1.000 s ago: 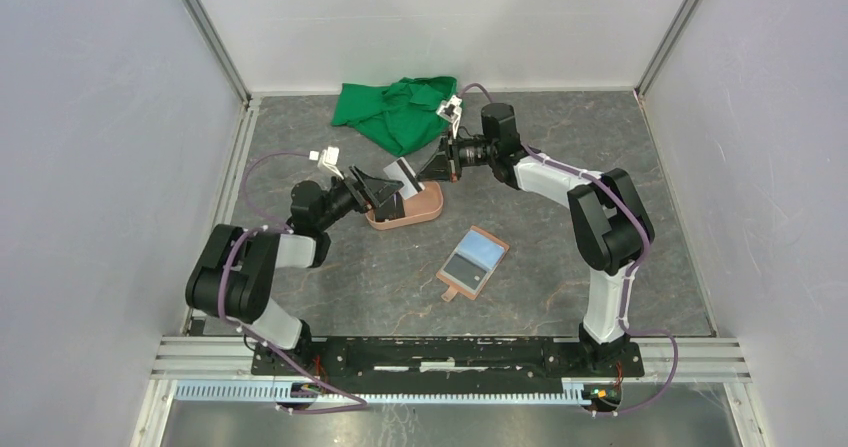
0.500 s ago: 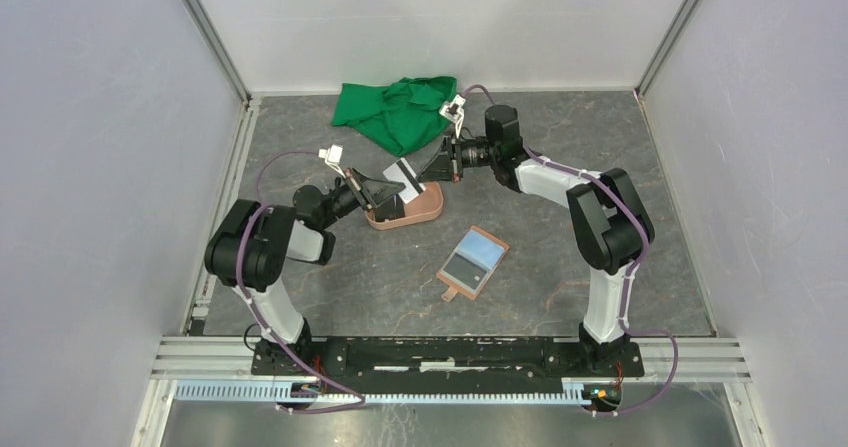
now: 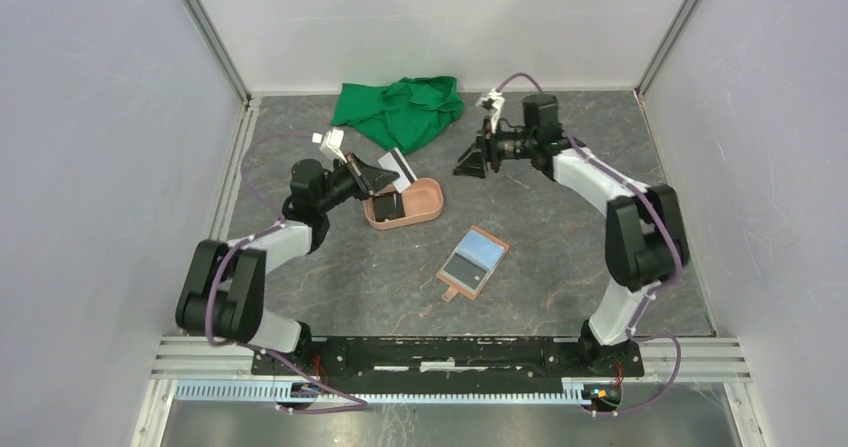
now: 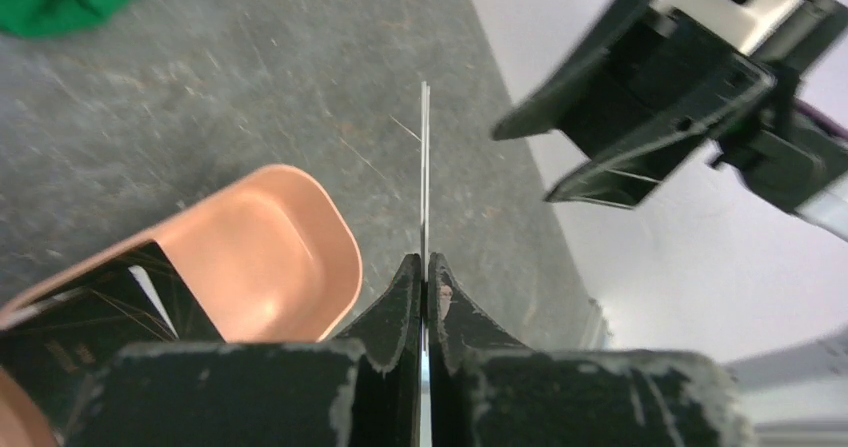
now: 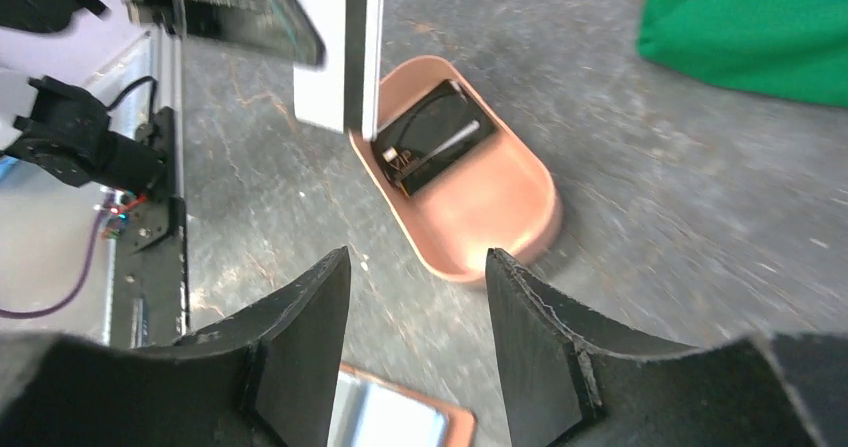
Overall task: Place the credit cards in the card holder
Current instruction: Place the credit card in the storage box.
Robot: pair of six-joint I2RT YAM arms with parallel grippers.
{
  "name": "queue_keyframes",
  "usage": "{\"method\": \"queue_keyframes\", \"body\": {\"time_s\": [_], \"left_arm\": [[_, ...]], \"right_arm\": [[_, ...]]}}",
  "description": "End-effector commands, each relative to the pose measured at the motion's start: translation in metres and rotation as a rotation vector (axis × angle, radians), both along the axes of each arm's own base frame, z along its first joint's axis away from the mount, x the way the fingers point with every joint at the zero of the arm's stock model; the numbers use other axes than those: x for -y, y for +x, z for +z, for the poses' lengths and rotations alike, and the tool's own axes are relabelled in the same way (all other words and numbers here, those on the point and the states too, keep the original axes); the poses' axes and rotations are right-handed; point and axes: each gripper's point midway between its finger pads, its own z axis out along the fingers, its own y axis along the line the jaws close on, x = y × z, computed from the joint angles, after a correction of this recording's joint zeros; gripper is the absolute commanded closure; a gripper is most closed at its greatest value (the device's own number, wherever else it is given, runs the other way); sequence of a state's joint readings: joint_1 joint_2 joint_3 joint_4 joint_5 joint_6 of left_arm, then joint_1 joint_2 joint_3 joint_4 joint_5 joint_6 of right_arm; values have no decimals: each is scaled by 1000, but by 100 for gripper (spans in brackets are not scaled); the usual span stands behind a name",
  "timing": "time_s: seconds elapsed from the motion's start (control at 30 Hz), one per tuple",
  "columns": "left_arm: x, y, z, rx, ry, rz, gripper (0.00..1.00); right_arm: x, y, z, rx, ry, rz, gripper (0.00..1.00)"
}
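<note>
The left gripper (image 4: pixel 424 272) is pinched shut on one edge of a pale card (image 4: pixel 424 167), which sticks straight out ahead of it. The right gripper (image 5: pixel 415 267) hangs open and empty, apart from it. A black card (image 5: pixel 435 147) lies in the pink tray (image 3: pixel 430 207) just below the left gripper; the card holder (image 3: pixel 472 262) lies open on the surface (image 3: pixel 350 267), well apart. With so slim a bite, I'd fear the card twisting or slipping on the way over
</note>
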State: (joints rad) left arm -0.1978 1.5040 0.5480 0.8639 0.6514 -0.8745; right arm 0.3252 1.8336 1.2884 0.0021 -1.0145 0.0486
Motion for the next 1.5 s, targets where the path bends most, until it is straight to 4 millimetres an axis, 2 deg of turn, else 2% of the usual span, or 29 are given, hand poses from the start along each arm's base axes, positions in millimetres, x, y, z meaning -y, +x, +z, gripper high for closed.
{"method": "queue_keyframes", "body": {"time_s": [0.0, 0.1, 0.13, 0.23, 0.33, 0.5, 0.67, 0.97, 1.23, 1.47], "left_arm": [[-22, 10, -11, -14, 361, 94, 94], [-23, 18, -13, -60, 453, 93, 84], [-20, 20, -14, -65, 482, 81, 85], [-12, 21, -17, -77, 584, 69, 98], [-5, 21, -16, -55, 661, 88, 98], [1, 19, -23, -95, 695, 102, 98], [2, 22, -35, -128, 713, 141, 98], [13, 29, -32, -105, 719, 170, 98], [11, 34, -32, -117, 719, 205, 98], [14, 41, -45, -170, 710, 222, 98]], "right_arm": [[41, -19, 26, 151, -54, -14, 41], [62, -39, 26, 180, -55, -22, 40], [69, -45, 22, 185, -53, -35, 38], [83, -56, 21, 240, -54, -75, 35], [90, -59, 17, 255, -52, -88, 34], [86, -64, 12, 209, -36, -45, 37], [86, -66, 15, 228, -36, -33, 38], [87, -65, 12, 230, -45, -31, 38], [88, -65, 7, 221, -55, -30, 39], [89, -64, 4, 221, -65, -27, 39]]}}
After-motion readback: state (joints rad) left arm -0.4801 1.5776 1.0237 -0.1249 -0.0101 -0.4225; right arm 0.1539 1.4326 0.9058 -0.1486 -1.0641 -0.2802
